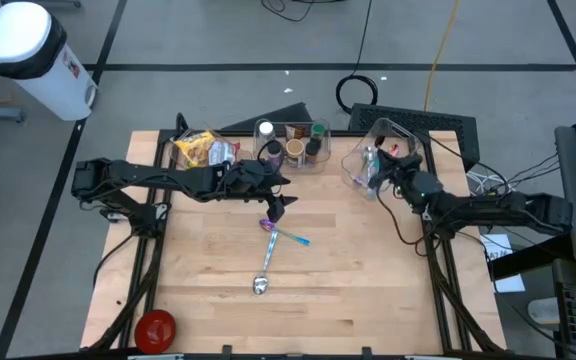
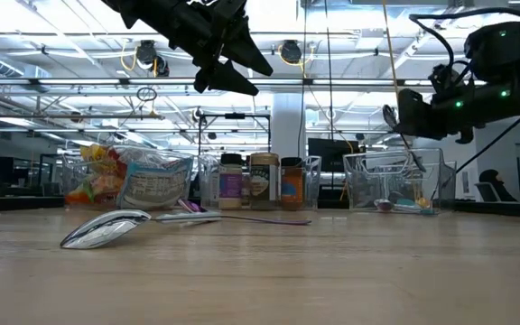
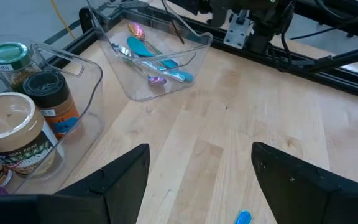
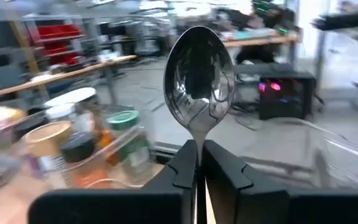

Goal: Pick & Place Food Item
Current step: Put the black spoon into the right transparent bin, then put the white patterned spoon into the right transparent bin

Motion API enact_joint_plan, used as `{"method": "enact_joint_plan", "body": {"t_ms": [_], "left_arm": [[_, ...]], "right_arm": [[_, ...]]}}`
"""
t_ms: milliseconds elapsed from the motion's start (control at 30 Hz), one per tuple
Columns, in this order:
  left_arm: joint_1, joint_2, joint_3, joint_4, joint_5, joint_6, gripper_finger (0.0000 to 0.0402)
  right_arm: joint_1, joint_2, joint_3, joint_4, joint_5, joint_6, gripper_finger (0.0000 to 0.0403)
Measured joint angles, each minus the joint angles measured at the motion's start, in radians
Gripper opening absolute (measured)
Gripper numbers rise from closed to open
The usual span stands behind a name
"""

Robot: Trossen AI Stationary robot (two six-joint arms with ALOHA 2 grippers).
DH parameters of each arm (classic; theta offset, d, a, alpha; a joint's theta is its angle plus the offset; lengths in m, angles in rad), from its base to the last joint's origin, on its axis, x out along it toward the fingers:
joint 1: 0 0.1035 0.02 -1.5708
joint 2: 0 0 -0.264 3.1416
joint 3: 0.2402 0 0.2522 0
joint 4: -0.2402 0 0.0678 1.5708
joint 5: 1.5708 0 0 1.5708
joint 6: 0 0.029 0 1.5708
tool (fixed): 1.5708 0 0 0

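My right gripper is pinched tight on the handle of a metal spoon, bowl standing upright above my fingers; in the high view this gripper hangs over the clear cutlery bin at the table's far right, where blue and purple utensils lie. My left gripper hovers above the middle of the wooden table, fingers spread wide with nothing between them; the left wrist view shows only bare wood and the blue tip of a utensil between the two dark fingers.

On the table just under and in front of the left gripper lie a purple spoon with a blue-ended handle and a second metal spoon, its bowl nearest the front edge; from the low view that spoon rests flat on the wood. A snack bag sits at the far left; beside it a clear tray holds jars and spice bottles. A red disc lies at the near left corner.
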Motion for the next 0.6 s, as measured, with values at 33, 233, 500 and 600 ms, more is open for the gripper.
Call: {"method": "enact_joint_plan", "body": {"t_ms": [33, 233, 500, 600], "left_arm": [[0.000, 0.000, 0.000, 0.000, 0.000, 0.000, 0.0285], [0.000, 0.000, 0.000, 0.000, 0.000, 0.000, 0.0285], [0.000, 0.000, 0.000, 0.000, 0.000, 0.000, 0.0285], [0.000, 0.000, 0.000, 0.000, 0.000, 0.000, 0.0285]], "right_arm": [[0.000, 0.000, 0.000, -0.012, 0.022, 0.025, 0.0020], [-0.004, 0.000, -0.001, -0.070, 0.067, 0.092, 0.0076], [-0.003, 0.000, -0.001, -0.073, 0.066, 0.092, 0.0153], [-0.003, 0.000, -0.002, -0.073, 0.065, 0.092, 0.0172]]}}
